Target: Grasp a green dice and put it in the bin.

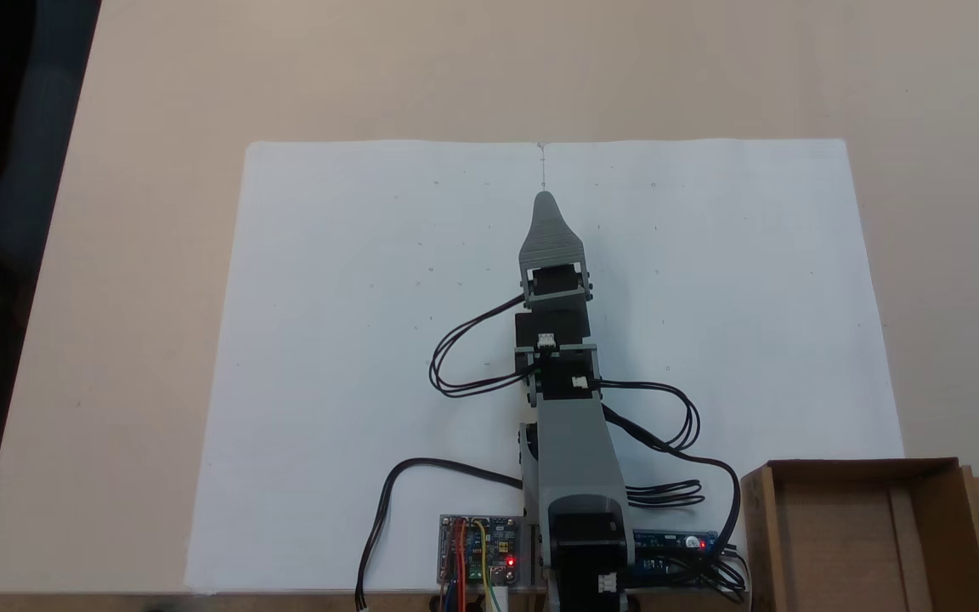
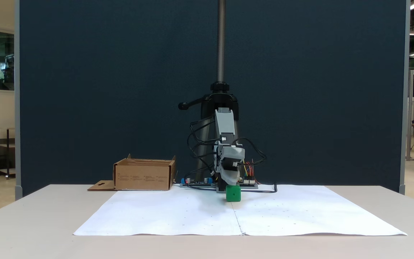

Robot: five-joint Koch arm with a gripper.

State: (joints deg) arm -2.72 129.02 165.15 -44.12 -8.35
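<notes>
One green dice point(image 2: 233, 193) sits on white paper point(image 2: 178, 212) directly beneath the jaws; whether they pinch it I cannot tell. Well apart, the bin point(image 2: 144, 175) stands on the desk point(image 2: 31, 223).

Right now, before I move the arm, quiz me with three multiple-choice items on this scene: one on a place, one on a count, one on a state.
1. In the front-on fixed view, where is the green dice?
A. Inside the bin
B. On the bare table, off the paper
C. At the tip of the tool, over the white paper

2. How many dice show in that view?
A. One
B. Two
C. Three

3. How does the bin stand?
A. Tipped on its side
B. Upright with its top open
C. Closed by its flap

Answers:
1 C: the green dice sits right under the tool, over the white paper.
2 A: one green cube is there.
3 B: the bin stands upright, and the other fixed view looks down into its open top.
</notes>
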